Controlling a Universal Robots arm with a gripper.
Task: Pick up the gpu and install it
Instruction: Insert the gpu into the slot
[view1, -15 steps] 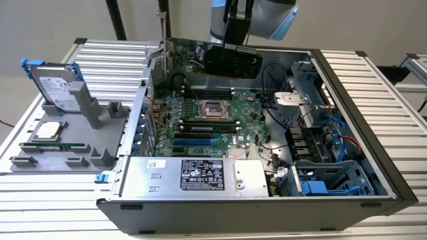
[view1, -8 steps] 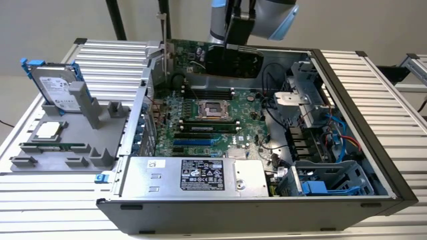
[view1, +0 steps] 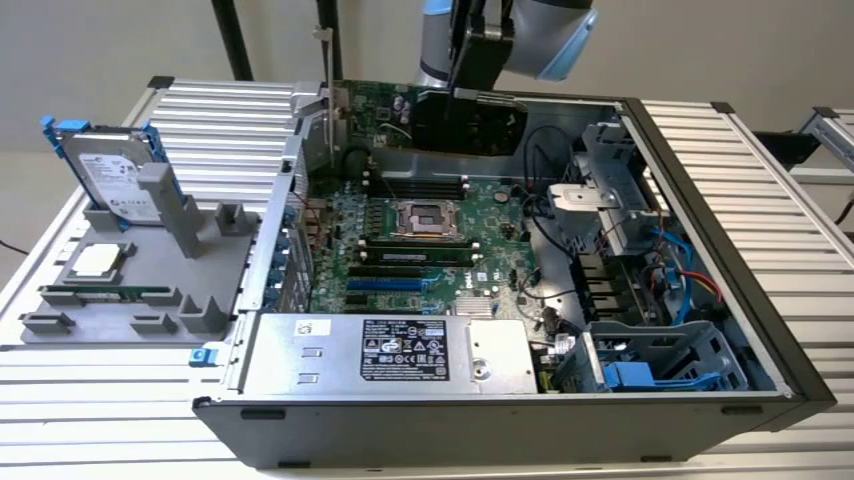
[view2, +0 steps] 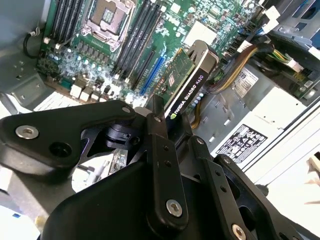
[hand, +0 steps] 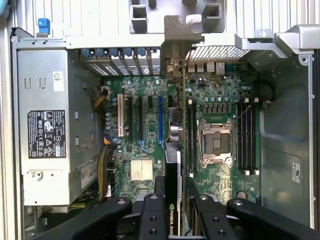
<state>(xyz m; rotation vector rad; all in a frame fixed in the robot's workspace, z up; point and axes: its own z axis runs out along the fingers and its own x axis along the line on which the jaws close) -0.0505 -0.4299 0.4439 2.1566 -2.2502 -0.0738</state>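
Above the motherboard (hand: 210, 95) inside the open computer case (view1: 747, 300), the gripper (hand: 173, 202) is clamped on the gpu (view2: 192, 80), black fingers (hand: 150, 220) pressing both faces, holding the card on edge over the motherboard's expansion slots, beside the empty processor socket (hand: 216, 142), its silver bracket (hand: 176, 45) toward the motherboard's port edge

Green motherboard (hand: 207, 97); green-and-black gpu (view2: 192, 75); black claw (hand: 175, 186)

Exterior view: high, angled down on the open computer case (view1: 467, 430), well back from the tool (view1: 467, 92). Both wrist views peer past the tool onto the motherboard (hand: 200, 95), close.
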